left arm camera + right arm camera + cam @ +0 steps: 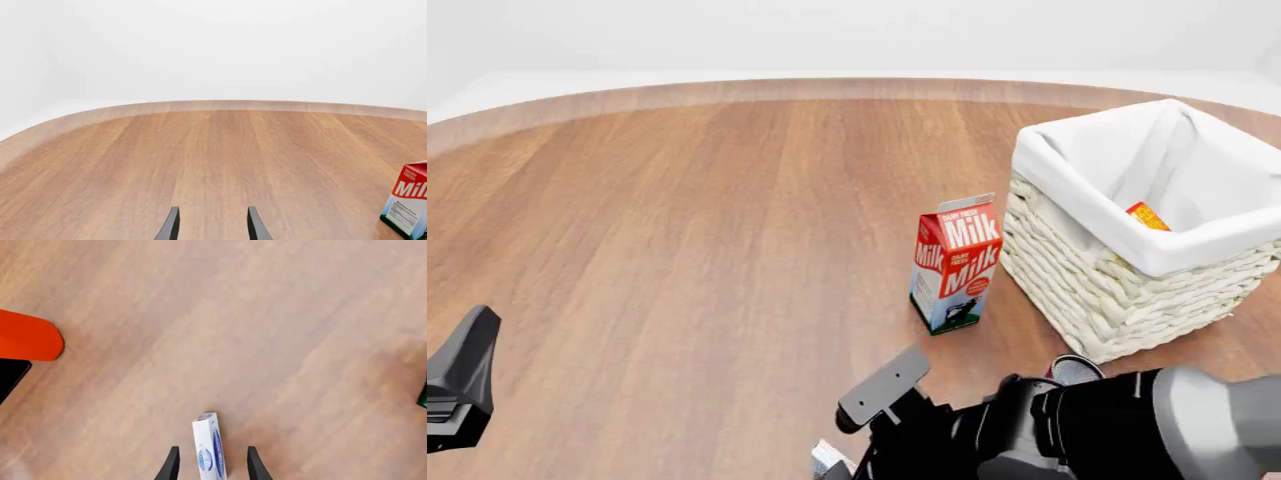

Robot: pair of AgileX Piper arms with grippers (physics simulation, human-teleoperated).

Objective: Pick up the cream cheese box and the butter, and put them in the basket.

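Note:
The cream cheese box point(211, 449), white with a blue oval mark, stands on its narrow edge on the table between my right gripper's point(212, 469) fingers. The jaws are open, with a gap on each side of the box. In the front view the box point(827, 462) peeks out at the bottom edge under my right arm point(1068, 430). The basket point(1094, 290) stands at the right. An orange-red corner of the butter point(1148, 216) shows inside it against the liner. My left gripper point(212, 229) is open and empty over bare table, at the far left in the front view point(461, 385).
A red-white milk carton point(957, 265) stands just left of the basket and also shows in the left wrist view point(408, 200). An orange-red rounded shape point(27, 336) sits at the edge of the right wrist view; I cannot tell what it is.

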